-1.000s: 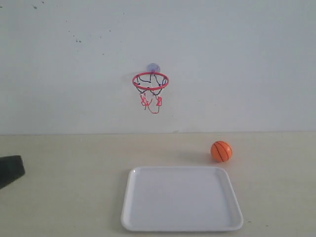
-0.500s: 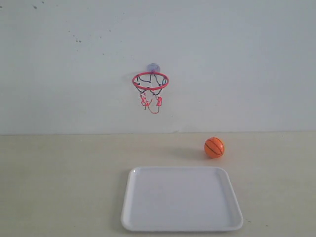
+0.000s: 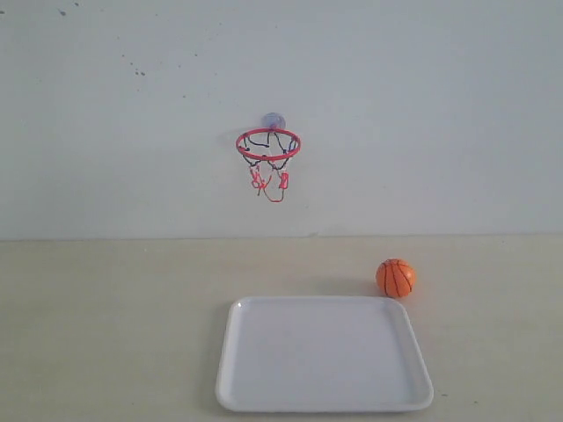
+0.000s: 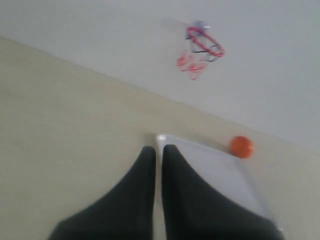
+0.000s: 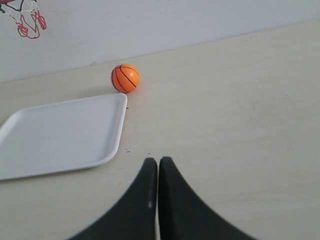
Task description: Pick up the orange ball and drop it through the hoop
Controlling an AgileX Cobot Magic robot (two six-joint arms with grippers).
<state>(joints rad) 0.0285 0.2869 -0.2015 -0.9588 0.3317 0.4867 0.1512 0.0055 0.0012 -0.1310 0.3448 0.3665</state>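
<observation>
The orange ball point(image 3: 396, 278) rests on the table just beyond the far right corner of the white tray point(image 3: 324, 400); it also shows in the left wrist view point(image 4: 241, 147) and the right wrist view point(image 5: 125, 78). The hoop point(image 3: 268, 145), a red ring with a black-and-red net, hangs on the wall by its suction cup point(image 3: 274, 120). My left gripper point(image 4: 158, 149) is shut and empty, short of the tray's corner. My right gripper point(image 5: 158, 161) is shut and empty, well short of the ball. Neither gripper shows in the exterior view.
The white tray point(image 5: 60, 130) lies flat below the hoop. A pale wall point(image 3: 440, 105) rises at the table's back edge. Bare tabletop point(image 3: 106, 325) stretches to the left of the tray and to the right of the ball.
The ball has rolled: first left and back, then right and forward to the tray's far right corner. A dark shape at the left edge one second ago has left the exterior view.
</observation>
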